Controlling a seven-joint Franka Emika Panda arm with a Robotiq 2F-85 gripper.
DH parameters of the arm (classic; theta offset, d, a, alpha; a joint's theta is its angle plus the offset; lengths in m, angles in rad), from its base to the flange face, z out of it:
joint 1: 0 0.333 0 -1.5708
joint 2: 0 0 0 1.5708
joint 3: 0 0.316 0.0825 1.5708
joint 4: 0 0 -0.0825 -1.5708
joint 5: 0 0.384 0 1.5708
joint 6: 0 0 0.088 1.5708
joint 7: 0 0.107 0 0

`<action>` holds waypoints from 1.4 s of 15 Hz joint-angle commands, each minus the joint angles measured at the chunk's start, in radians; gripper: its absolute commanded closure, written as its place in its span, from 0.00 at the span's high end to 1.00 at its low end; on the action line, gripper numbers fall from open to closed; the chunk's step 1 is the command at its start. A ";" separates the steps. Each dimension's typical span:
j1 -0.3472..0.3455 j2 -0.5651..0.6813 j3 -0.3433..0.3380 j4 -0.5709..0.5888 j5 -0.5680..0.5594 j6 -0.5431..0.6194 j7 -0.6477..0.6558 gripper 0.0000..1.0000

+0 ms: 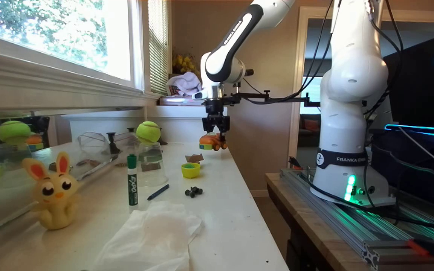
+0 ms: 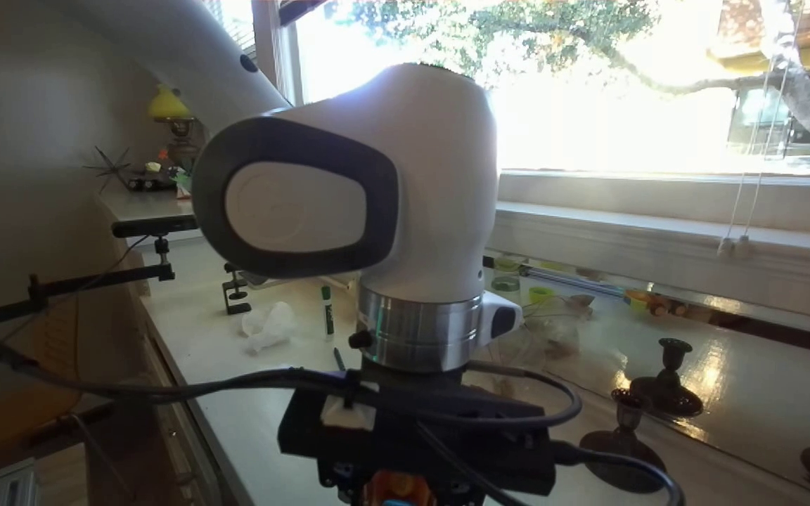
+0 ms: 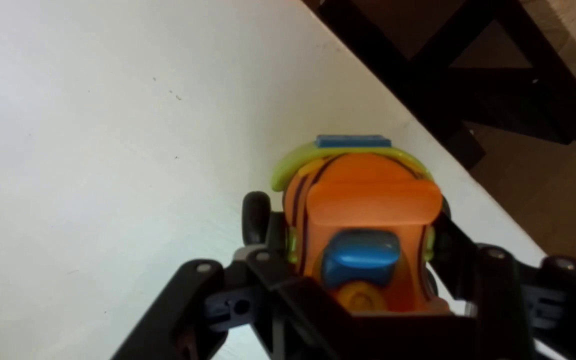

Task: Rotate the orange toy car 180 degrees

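The orange toy car (image 3: 373, 200) has dark wheels, a blue windscreen and a yellow-green bumper. My gripper (image 3: 360, 245) is shut on it, one finger against each side. In the wrist view its bumper points to the top. In an exterior view the car (image 1: 210, 142) hangs under the gripper (image 1: 215, 130) near the counter's far right end, bumper toward the left. It looks raised, but how far above the white counter (image 1: 232, 210) I cannot tell. In an exterior view only part of the car (image 2: 399, 486) shows below the wrist.
A yellow cup (image 1: 190, 171), a small black object (image 1: 193, 192), a pen (image 1: 158, 192), a green marker (image 1: 132, 184), a white cloth (image 1: 156, 229) and a yellow bunny (image 1: 57, 194) stand on the counter. A tennis ball (image 1: 148, 132) tops a glass. Dark candlesticks (image 2: 626, 443) stand by the mirror.
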 commanded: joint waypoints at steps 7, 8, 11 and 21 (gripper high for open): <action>-0.001 0.007 0.001 0.003 -0.001 -0.002 -0.001 0.70; -0.001 0.007 0.001 0.003 -0.001 -0.002 -0.001 0.45; 0.006 -0.005 0.009 -0.012 -0.055 0.022 -0.100 0.45; 0.010 -0.005 0.013 -0.072 -0.094 0.182 -0.525 0.45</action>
